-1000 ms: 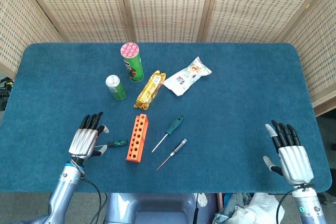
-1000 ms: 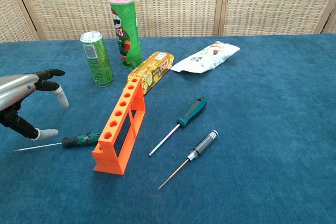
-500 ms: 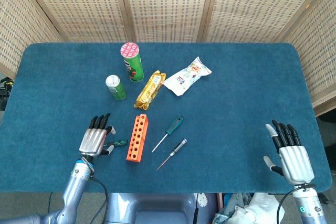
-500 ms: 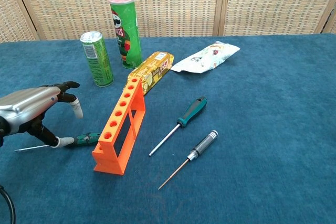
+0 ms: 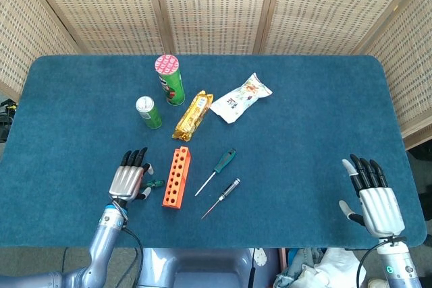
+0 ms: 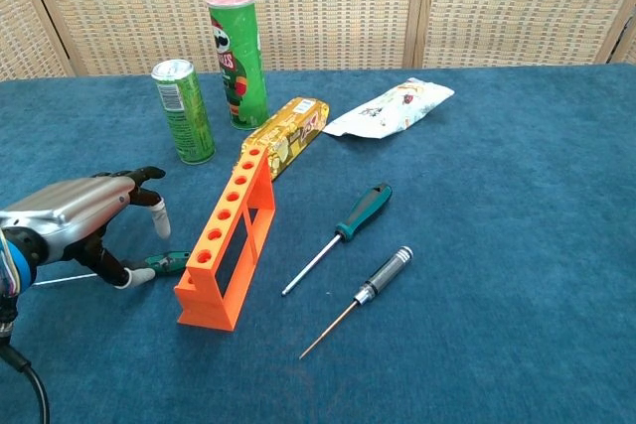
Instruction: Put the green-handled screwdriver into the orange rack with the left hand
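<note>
- Currently, left hand arches over the small green-handled screwdriver, fingers spread, grasping nothing.
- Screwdriver lies beside the orange rack, near the table's front edge.
- Right hand rests released at the front right corner.

Head view: high, looking steeply down on whole blue worktop, far. Chest view: low, near, facing forward across worktop toward wicker screen (most of worktop). Shared: orange rack, left hand.
</note>
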Action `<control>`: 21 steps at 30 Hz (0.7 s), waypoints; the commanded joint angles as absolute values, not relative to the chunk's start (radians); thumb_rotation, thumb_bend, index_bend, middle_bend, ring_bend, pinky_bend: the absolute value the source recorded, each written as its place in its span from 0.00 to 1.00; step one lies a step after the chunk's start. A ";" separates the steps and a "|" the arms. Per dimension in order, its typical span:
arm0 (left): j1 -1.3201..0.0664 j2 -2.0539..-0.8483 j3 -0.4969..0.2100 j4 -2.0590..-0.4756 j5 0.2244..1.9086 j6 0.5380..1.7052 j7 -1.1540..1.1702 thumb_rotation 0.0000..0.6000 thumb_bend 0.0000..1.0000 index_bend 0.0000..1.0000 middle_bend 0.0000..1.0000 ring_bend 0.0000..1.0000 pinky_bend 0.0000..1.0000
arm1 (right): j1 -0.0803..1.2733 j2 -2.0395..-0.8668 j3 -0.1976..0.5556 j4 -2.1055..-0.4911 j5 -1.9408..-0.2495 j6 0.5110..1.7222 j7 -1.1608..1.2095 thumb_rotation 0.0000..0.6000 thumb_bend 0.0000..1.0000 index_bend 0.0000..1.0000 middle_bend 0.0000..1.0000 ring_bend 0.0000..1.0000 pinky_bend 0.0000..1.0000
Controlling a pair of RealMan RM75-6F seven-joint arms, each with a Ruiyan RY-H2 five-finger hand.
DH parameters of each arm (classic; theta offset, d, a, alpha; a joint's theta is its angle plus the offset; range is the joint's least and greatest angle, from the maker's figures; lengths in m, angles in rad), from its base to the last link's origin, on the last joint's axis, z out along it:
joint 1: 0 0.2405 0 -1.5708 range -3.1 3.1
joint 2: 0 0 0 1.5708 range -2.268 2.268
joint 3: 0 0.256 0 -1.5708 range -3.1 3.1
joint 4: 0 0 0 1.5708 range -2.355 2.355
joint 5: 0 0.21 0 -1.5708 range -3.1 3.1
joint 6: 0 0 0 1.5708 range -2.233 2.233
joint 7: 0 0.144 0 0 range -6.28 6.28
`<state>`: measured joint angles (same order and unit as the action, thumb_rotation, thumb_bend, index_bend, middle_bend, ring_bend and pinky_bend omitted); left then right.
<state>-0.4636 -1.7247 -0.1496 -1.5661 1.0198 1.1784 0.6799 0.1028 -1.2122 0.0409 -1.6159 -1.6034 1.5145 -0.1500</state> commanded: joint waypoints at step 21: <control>-0.472 -1.756 -0.140 -1.520 1.061 1.219 0.609 1.00 0.31 0.57 0.00 0.00 0.00 | 0.101 -1.210 0.042 -1.614 -1.604 1.518 -0.142 1.00 0.24 0.00 0.00 0.00 0.00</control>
<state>-0.4745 -1.7625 -0.1371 -1.5100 1.0538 1.2117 0.6175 0.1013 -1.2097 0.0423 -1.6144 -1.6038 1.5184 -0.1417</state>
